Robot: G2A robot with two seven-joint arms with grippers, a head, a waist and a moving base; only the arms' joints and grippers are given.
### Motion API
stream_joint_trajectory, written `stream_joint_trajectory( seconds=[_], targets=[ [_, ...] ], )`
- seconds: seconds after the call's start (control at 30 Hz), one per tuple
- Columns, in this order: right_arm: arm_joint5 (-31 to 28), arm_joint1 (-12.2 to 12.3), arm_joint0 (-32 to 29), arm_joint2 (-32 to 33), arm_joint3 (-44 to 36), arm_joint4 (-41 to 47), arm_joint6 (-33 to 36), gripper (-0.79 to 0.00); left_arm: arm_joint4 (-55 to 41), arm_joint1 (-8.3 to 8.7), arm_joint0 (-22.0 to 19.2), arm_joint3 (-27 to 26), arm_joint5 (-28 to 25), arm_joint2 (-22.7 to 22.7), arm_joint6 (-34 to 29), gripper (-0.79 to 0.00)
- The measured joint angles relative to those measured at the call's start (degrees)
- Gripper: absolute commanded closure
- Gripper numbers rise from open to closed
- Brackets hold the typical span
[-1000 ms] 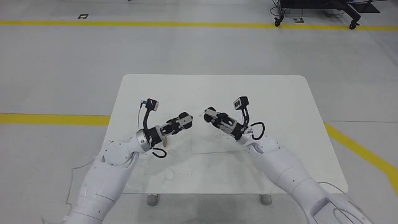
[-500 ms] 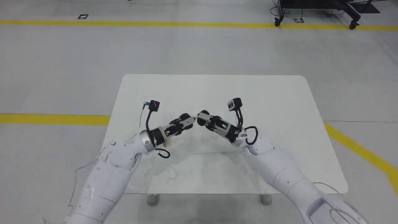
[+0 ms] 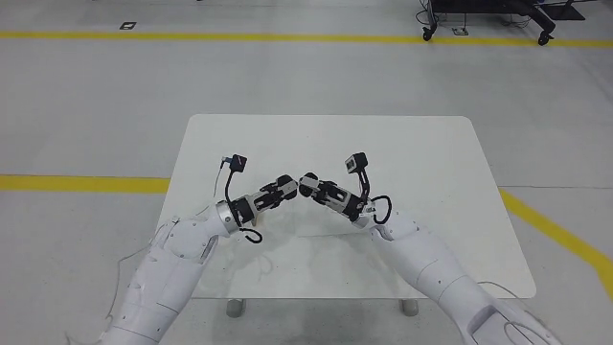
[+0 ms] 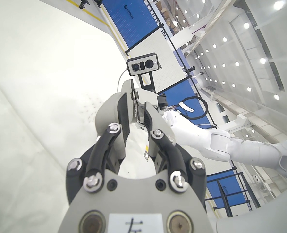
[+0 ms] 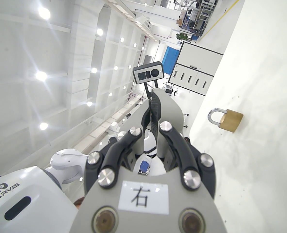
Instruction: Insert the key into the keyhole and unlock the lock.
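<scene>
We judge: handover, pre-insertion. Frame centre, top view: right gripper pinches the apparent key; left gripper fingers spread around it. Brass padlock on table, apart. Next: left must close squarely.

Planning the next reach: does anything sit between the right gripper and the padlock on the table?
Nothing visible does. The padlock lies on the table off to the side of the shut right gripper, with only bare tabletop between them.
</scene>
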Motion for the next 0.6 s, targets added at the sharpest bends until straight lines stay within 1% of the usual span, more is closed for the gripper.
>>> stream_joint_trajectory(
  seconds=[0.2,0.23,0.27,0.3,0.6],
  targets=[
    [0.22,-0.11,-0.82,0.62,-0.22,-0.36,0.51,0.000,1.09,0.03,-0.07,0.06,-0.01,0.53,0.54,0.000],
    [0.26,-0.12,-0.92,0.73,-0.23,-0.45,0.59,-0.092,1.22,0.03,-0.03,0.00,-0.02,0.62,0.65,0.000],
    [0.29,-0.12,-1.05,0.88,-0.28,-0.56,0.69,-0.459,1.35,0.03,-0.01,-0.05,-0.06,0.70,0.76,0.000],
    [0.29,-0.12,-1.14,1.01,-0.32,-0.62,0.76,-0.785,1.39,0.04,-0.01,-0.06,-0.08,0.74,0.82,0.000],
    [0.54,-0.10,-1.42,1.61,-0.41,-0.42,0.61,-0.785,0.72,0.30,0.49,0.12,-0.61,-0.64,3.47,0.000]
  ],
)
